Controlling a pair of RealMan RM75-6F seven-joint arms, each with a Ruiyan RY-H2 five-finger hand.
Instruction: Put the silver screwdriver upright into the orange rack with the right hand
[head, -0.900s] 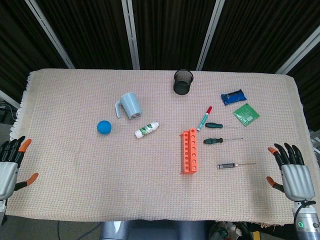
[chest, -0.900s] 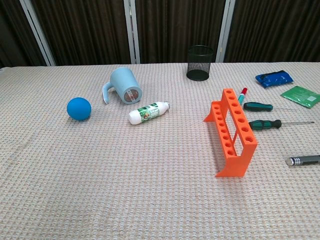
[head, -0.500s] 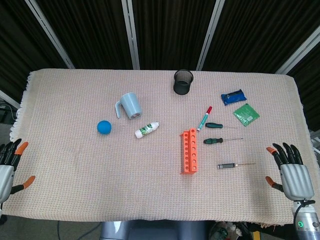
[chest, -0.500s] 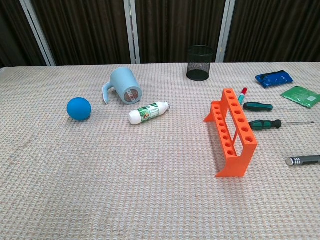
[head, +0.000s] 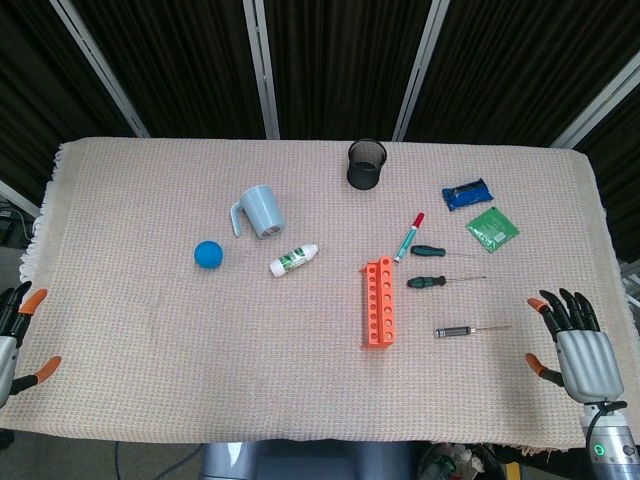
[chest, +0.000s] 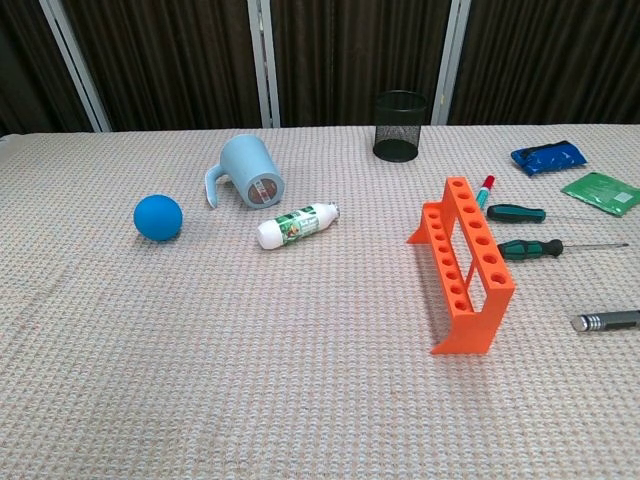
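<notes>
The silver screwdriver (head: 468, 329) lies flat on the cloth, right of the orange rack (head: 379, 301); only its handle end (chest: 606, 321) shows at the right edge of the chest view. The rack (chest: 464, 264) stands upright with its row of holes empty. My right hand (head: 575, 345) is at the table's front right corner, fingers spread and holding nothing, well to the right of the screwdriver's tip. My left hand (head: 12, 340) shows partly at the left edge, fingers apart and empty. Neither hand appears in the chest view.
Two green-handled screwdrivers (head: 430, 251) (head: 440, 282) and a red-capped marker (head: 408, 236) lie behind the silver one. A black mesh cup (head: 366, 163), a blue packet (head: 467, 193), a green packet (head: 492, 227), a blue mug (head: 258, 211), a blue ball (head: 208, 253) and a white bottle (head: 294, 260) lie around.
My left hand has drawn back leftward, mostly off the table edge. The right hand has slid slightly left and down. The objects have stayed in place.
</notes>
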